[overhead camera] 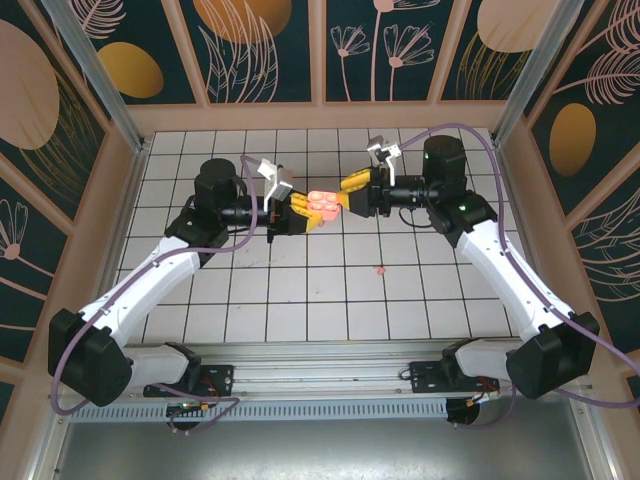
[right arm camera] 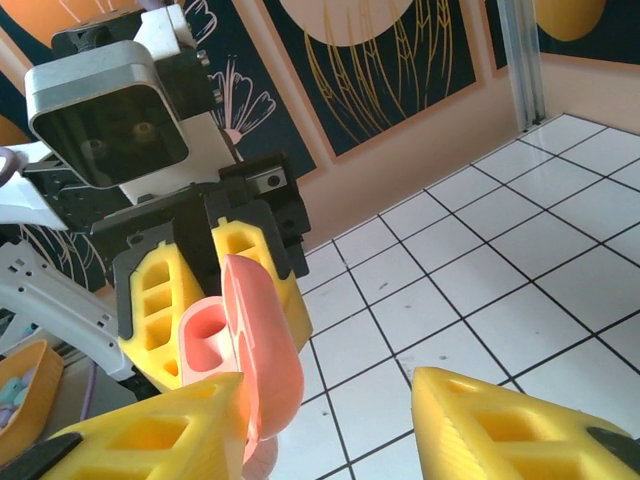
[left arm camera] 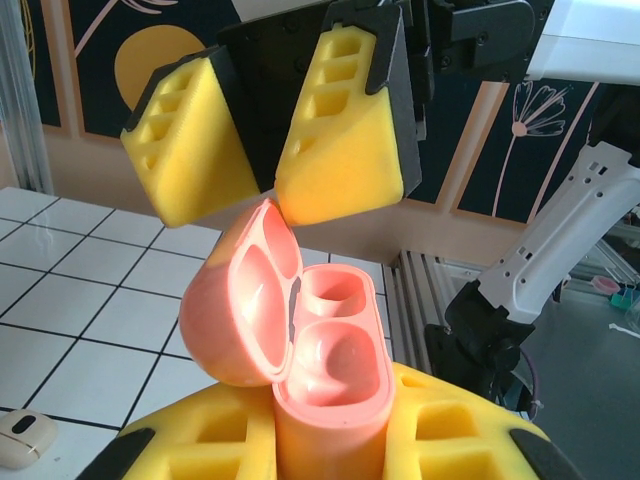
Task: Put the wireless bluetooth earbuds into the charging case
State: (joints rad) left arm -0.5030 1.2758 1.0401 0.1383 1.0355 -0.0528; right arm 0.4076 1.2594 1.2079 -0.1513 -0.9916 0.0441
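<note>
Left jaws around open salmon-pink case (left arm camera: 330, 370)

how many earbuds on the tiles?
2: salmon-pink earbud right of centre in top view; pale beige earbud low left in left wrist view. Others may be hidden.

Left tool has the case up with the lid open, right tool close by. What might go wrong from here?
1. The right tool stands open with a pad almost against the lid; a nudge may flip it shut or twist the case in the left tool.
2. Both wells look empty, and a pink earbud lies on the tiles; being tiny, it may skid away when grasped.
</note>
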